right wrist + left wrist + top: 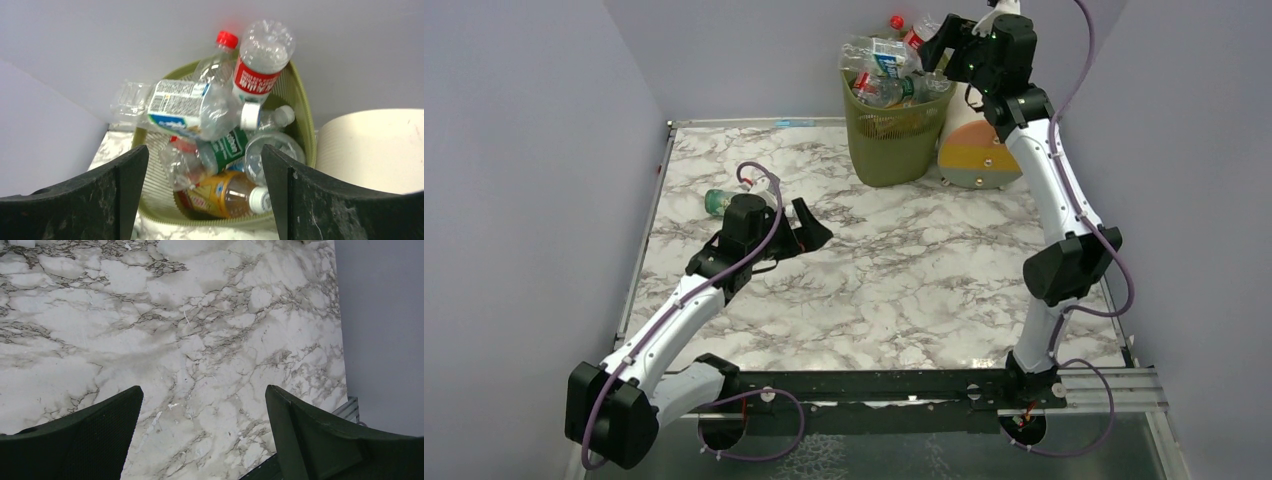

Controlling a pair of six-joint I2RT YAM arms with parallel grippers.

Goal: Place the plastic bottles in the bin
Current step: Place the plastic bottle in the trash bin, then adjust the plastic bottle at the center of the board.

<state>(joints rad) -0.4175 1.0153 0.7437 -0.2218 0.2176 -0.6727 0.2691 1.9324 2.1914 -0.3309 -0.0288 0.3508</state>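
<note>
The olive-green bin [894, 150] stands at the table's back, heaped with plastic bottles [886, 70]. My right gripper [936, 45] hovers just above its rim, open, nothing between its fingers. In the right wrist view the bin [305, 115] holds a red-labelled bottle [255, 70], a blue-and-white-labelled one [185, 107], a green-labelled one [227, 145] and an amber one [225, 192], all below the right gripper [205, 155]. One more bottle [720, 202] lies on the table's left side, just behind my left wrist. My left gripper [804, 232] is open over bare marble [200, 340].
A cream drum with an orange-and-yellow face [979, 150] leans right beside the bin, also in the right wrist view [370, 145]. Grey walls close in the table on the left, back and right. A metal rail [924, 385] runs along the near edge.
</note>
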